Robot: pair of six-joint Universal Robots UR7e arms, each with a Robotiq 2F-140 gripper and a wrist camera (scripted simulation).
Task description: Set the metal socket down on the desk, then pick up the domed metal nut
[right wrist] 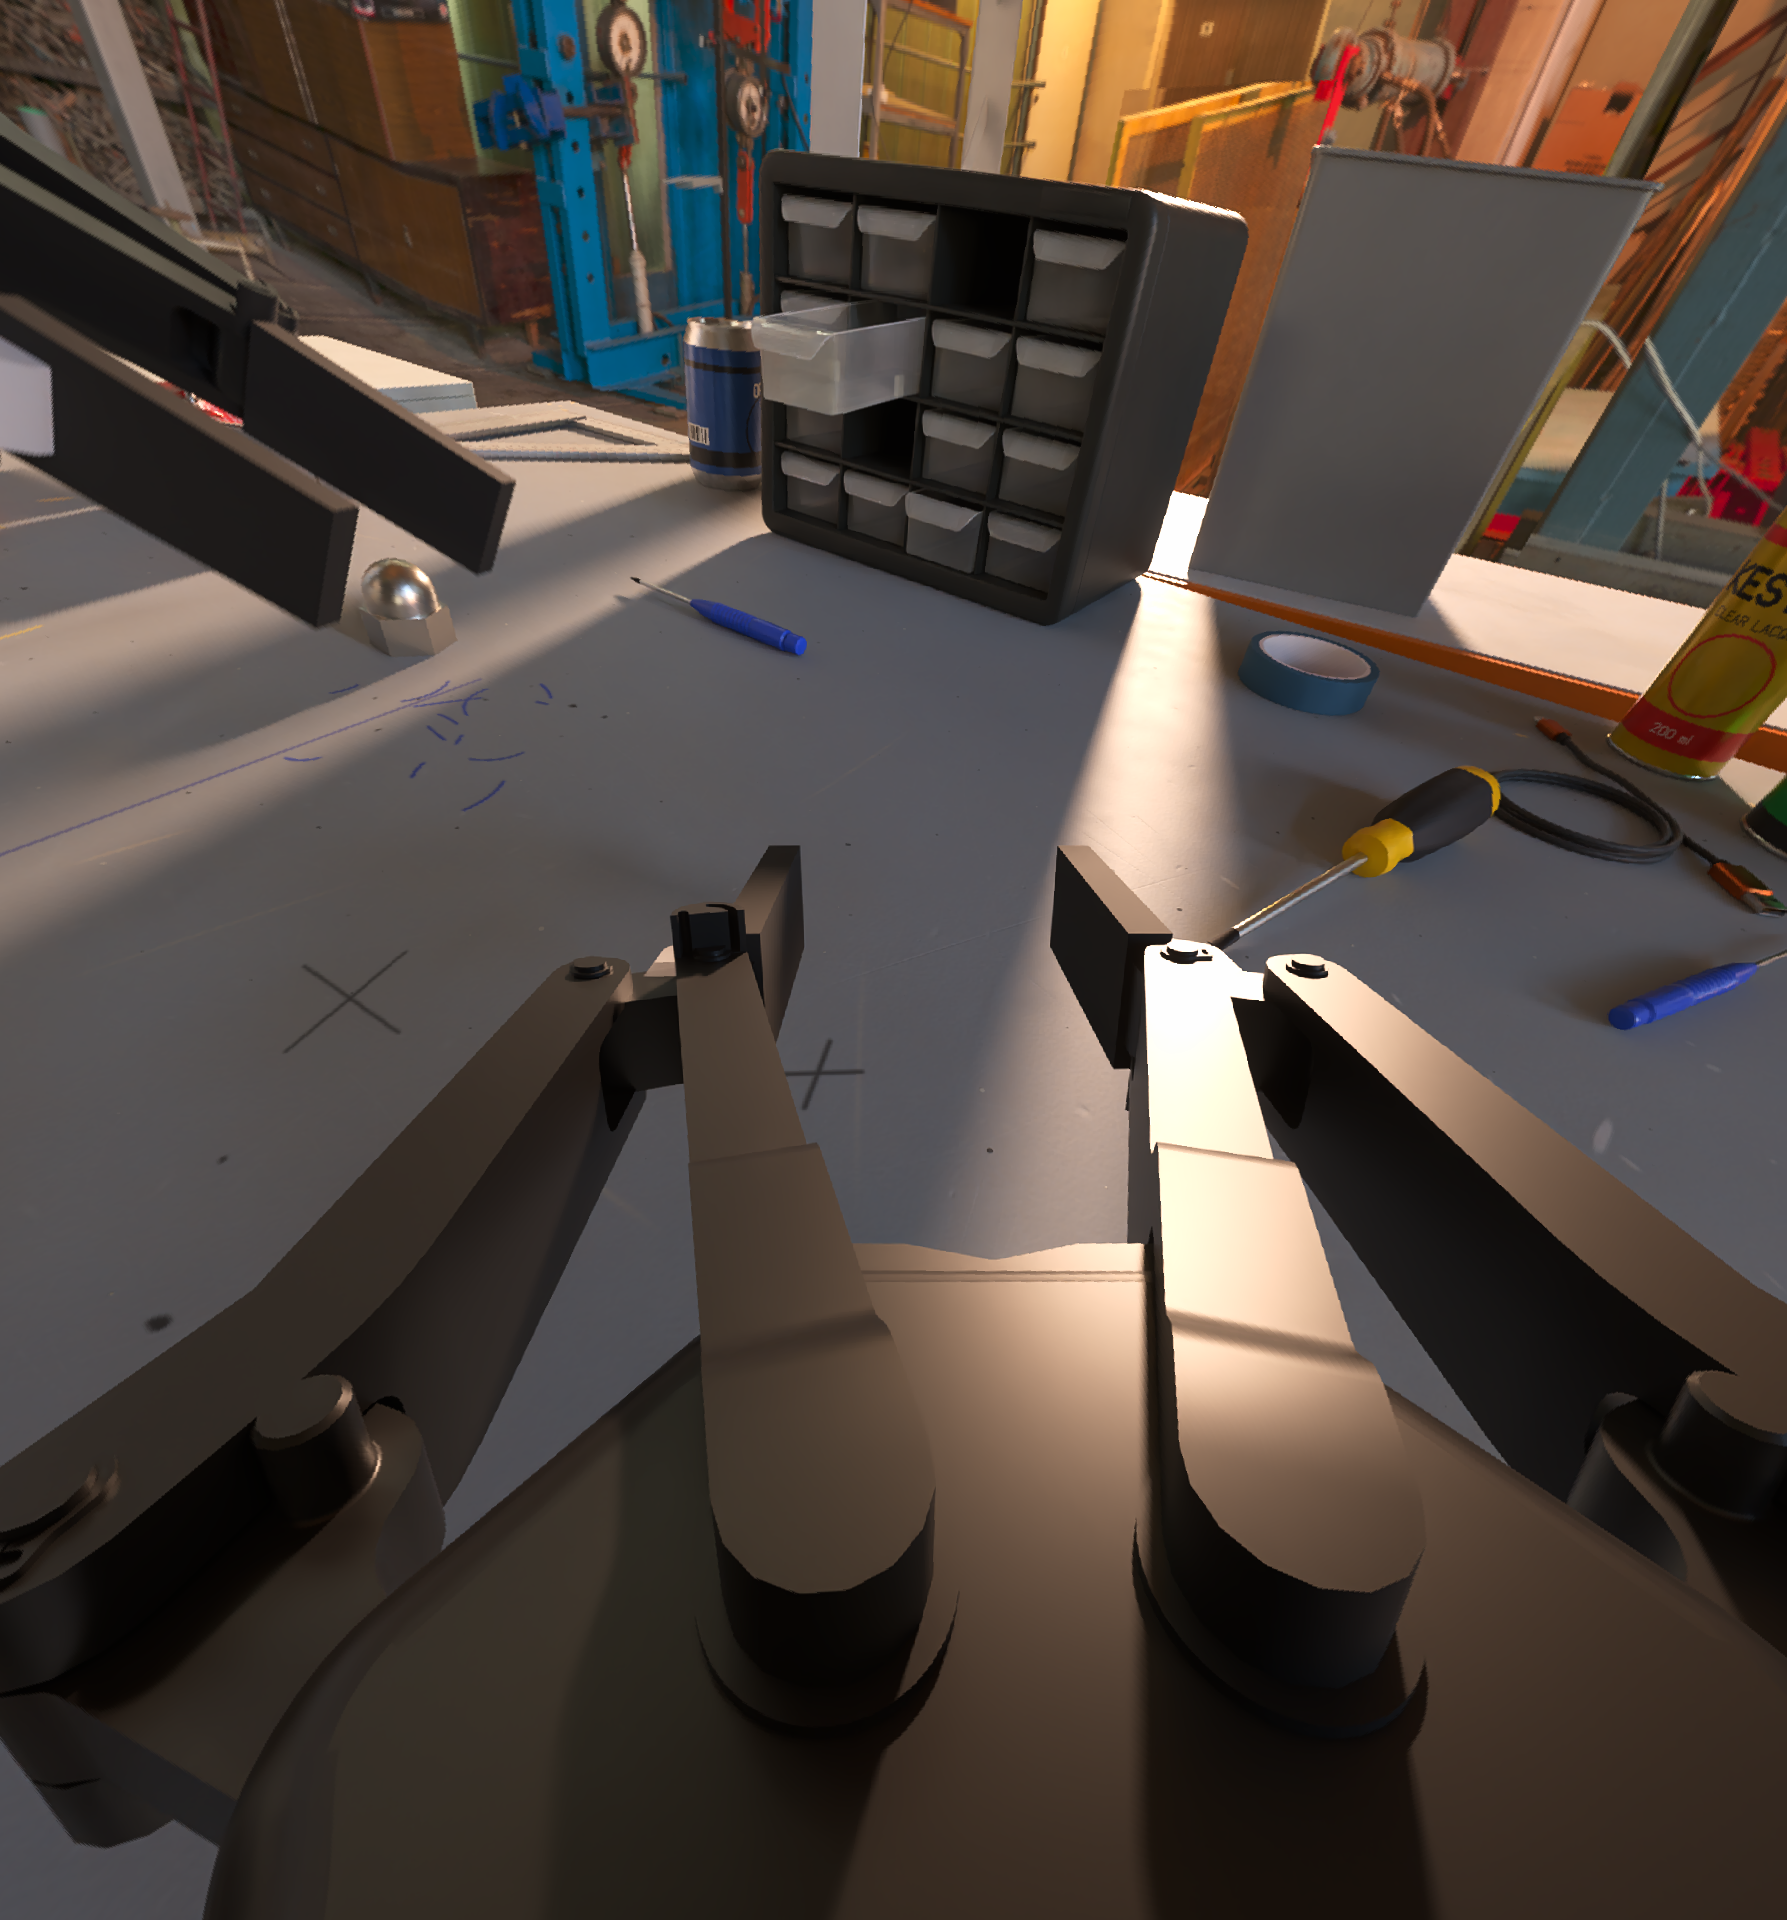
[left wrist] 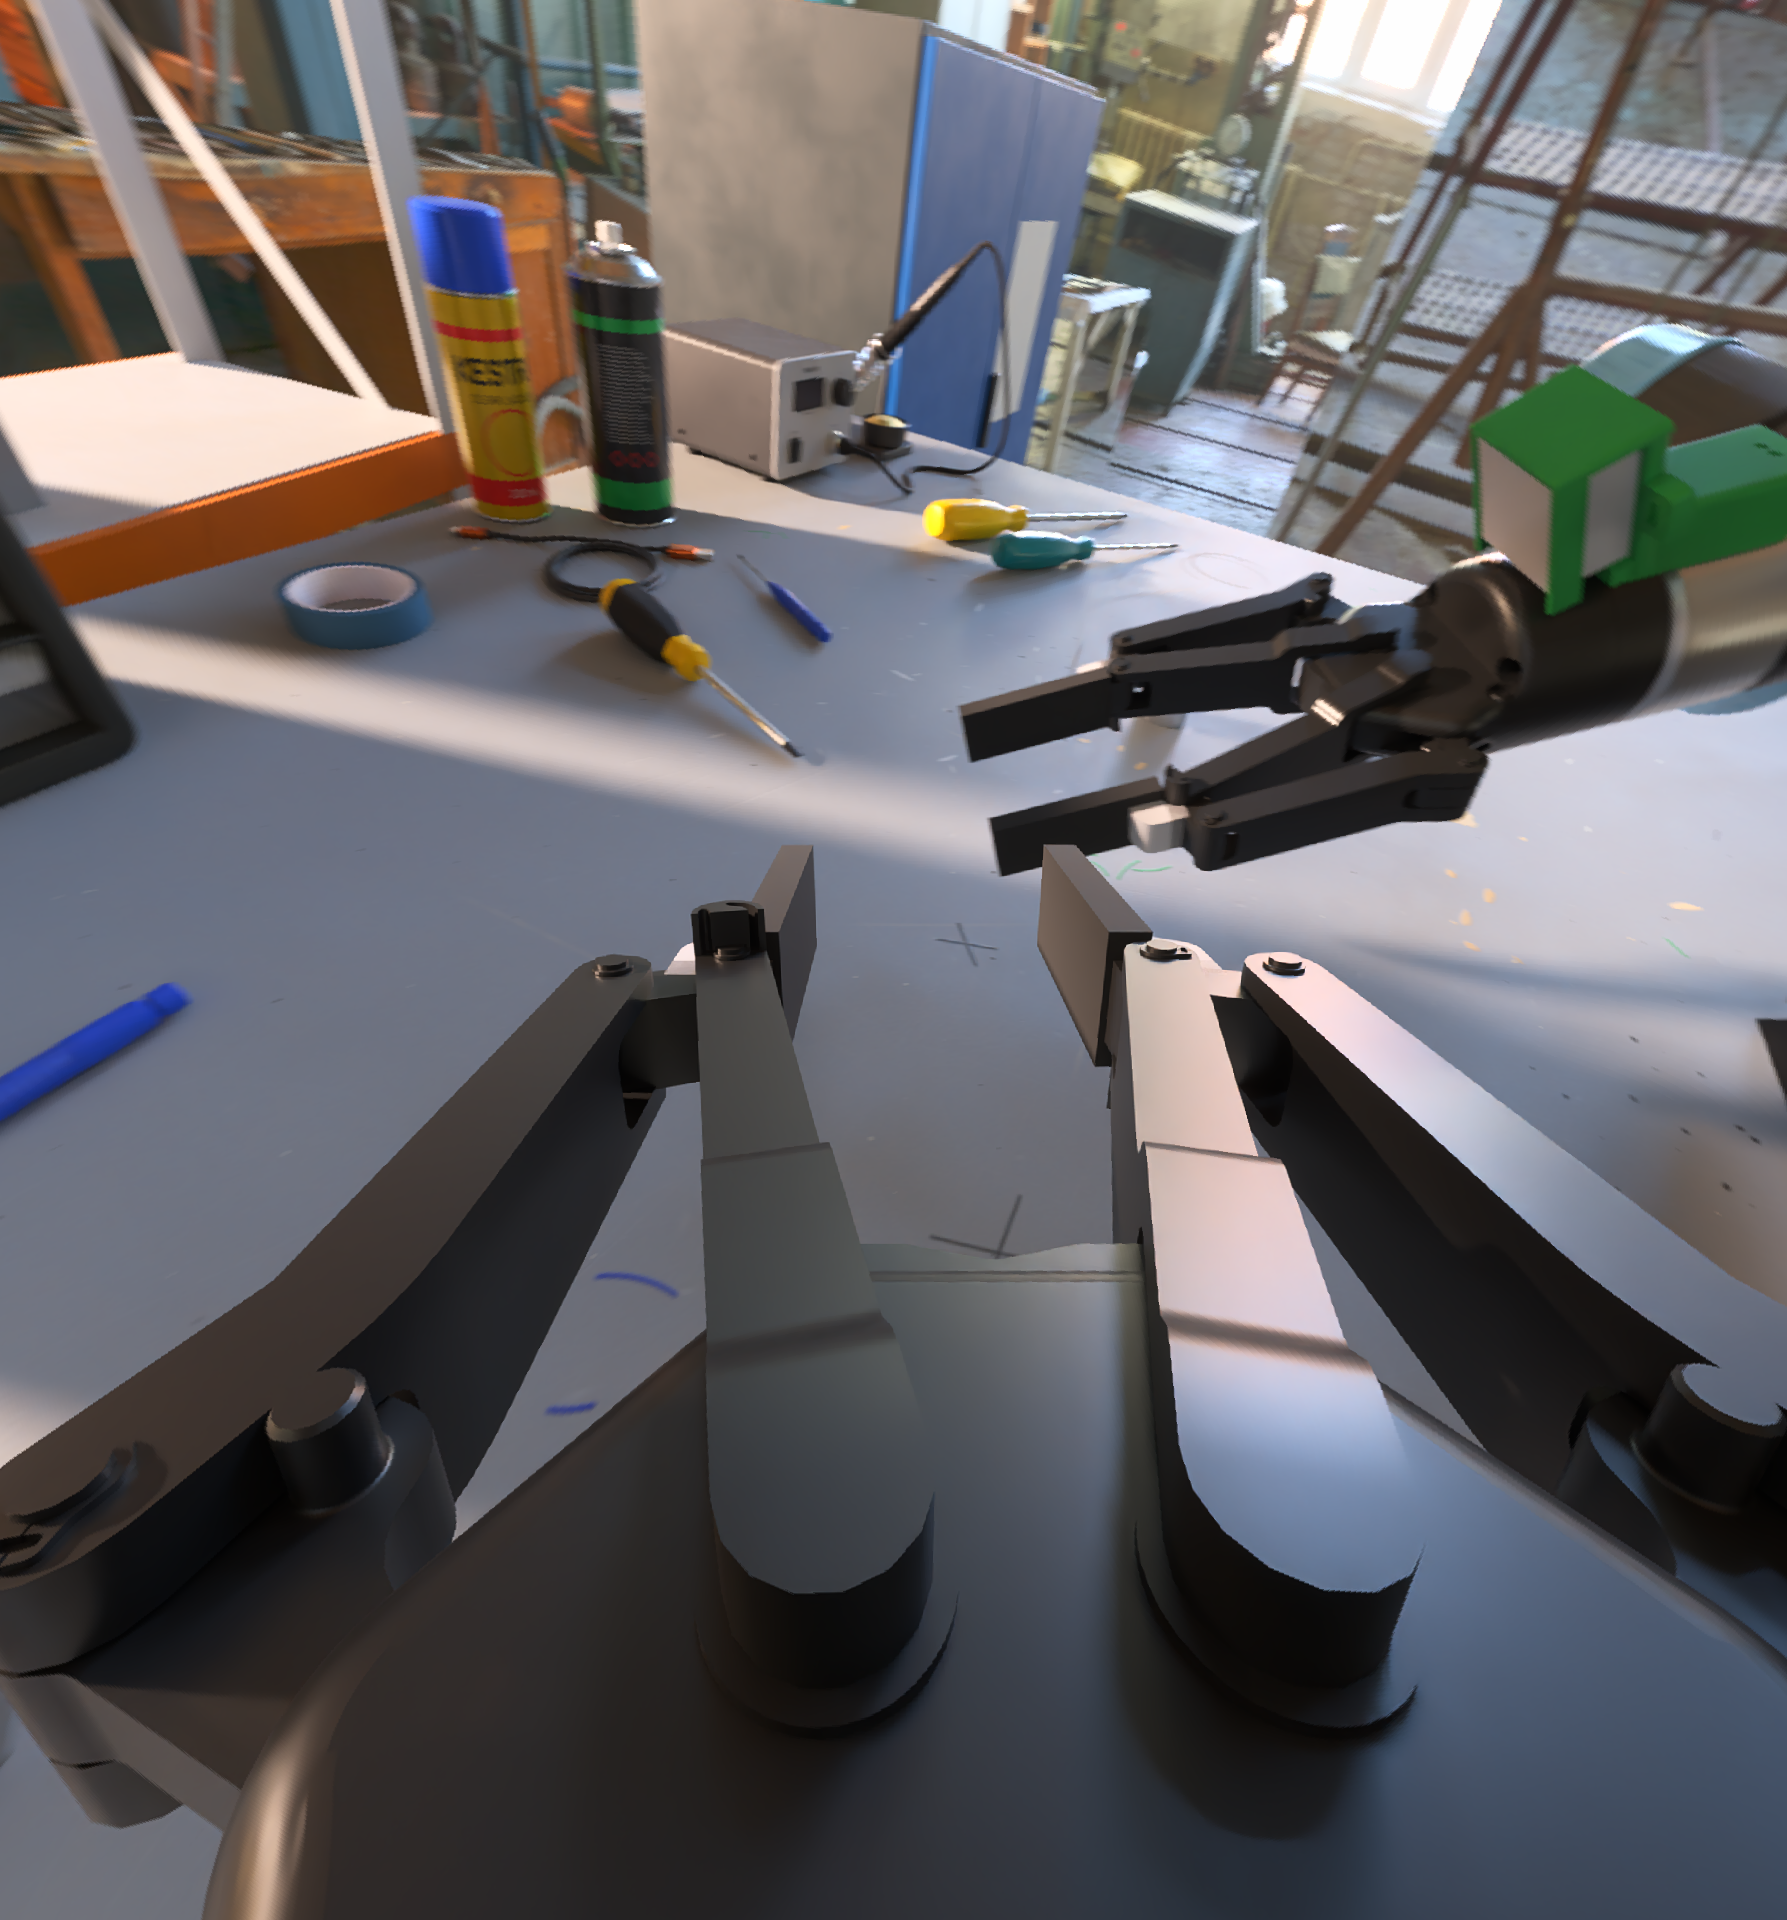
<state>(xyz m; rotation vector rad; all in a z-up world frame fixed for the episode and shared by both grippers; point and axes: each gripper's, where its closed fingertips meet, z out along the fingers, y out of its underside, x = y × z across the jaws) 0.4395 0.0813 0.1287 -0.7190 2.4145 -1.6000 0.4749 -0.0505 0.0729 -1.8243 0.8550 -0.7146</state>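
The domed metal nut (right wrist: 403,603), shiny with a hex base, sits on the grey desk (right wrist: 868,748) in the right wrist view. It is just behind the tips of my left gripper (right wrist: 411,540), which is open and empty above it. The nut shows in part at the lower left edge of the left wrist view, where my left gripper (left wrist: 930,920) is open over bare desk. My right gripper (right wrist: 930,914) is open and empty; it also shows in the left wrist view (left wrist: 982,784). A small pale object (left wrist: 1154,722) lies partly hidden behind it; I cannot tell if it is the socket.
A black drawer cabinet (right wrist: 972,384) with one drawer pulled out and a blue can (right wrist: 723,405) stand at the back. Two spray cans (left wrist: 484,364), a soldering station (left wrist: 764,400), a tape roll (left wrist: 354,603), screwdrivers (left wrist: 681,644) and a blue pen (left wrist: 47,1070) lie around.
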